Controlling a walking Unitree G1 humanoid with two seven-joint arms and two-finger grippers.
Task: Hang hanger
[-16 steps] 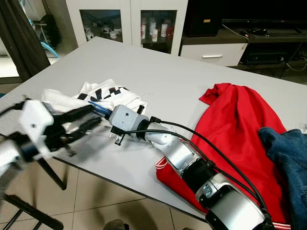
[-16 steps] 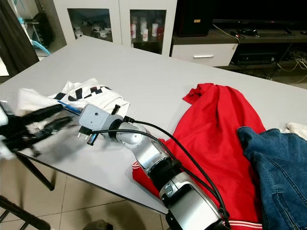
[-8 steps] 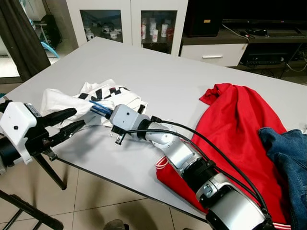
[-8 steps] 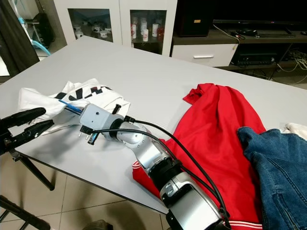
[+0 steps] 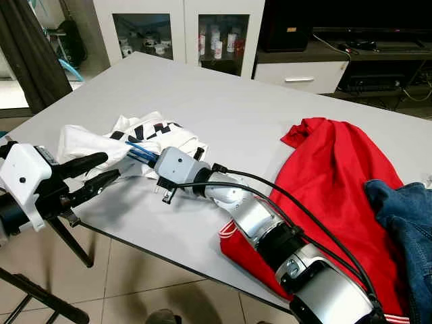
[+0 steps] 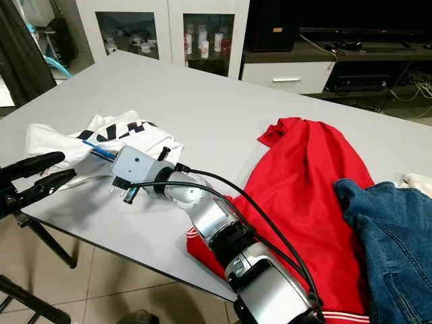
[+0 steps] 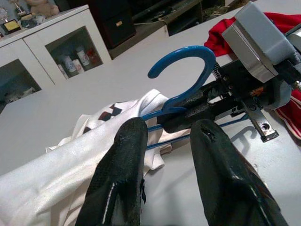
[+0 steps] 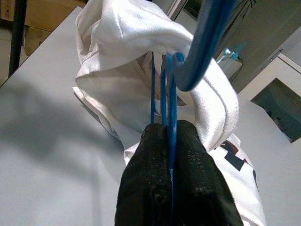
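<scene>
On the table [image 5: 256,101] lay one blue hanger [image 7: 186,84] inside one white shirt [image 5: 91,143]. The right gripper [image 8: 170,141] pinched the hanger's wires tightly. The left gripper [image 7: 164,141] hovered nearby, fingers parted, empty.

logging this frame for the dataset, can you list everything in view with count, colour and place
table: one, light grey, fills the foreground.
hanger: one, blue, at the table's near left corner, inside the white garment, its hook sticking out.
white garment: one, white with black lettering, bunched at the near left corner.
red shirt: one, red, spread on the table's right side.
jeans: one, blue denim, at the right edge, overlapping the red shirt.
cabinet: one, white with glass doors, behind the table, small items inside.
TV stand: one, dark with a white drawer, back right.
left gripper: black fingers, open, beside the white garment.
right gripper: black fingers, shut on the hanger.
</scene>
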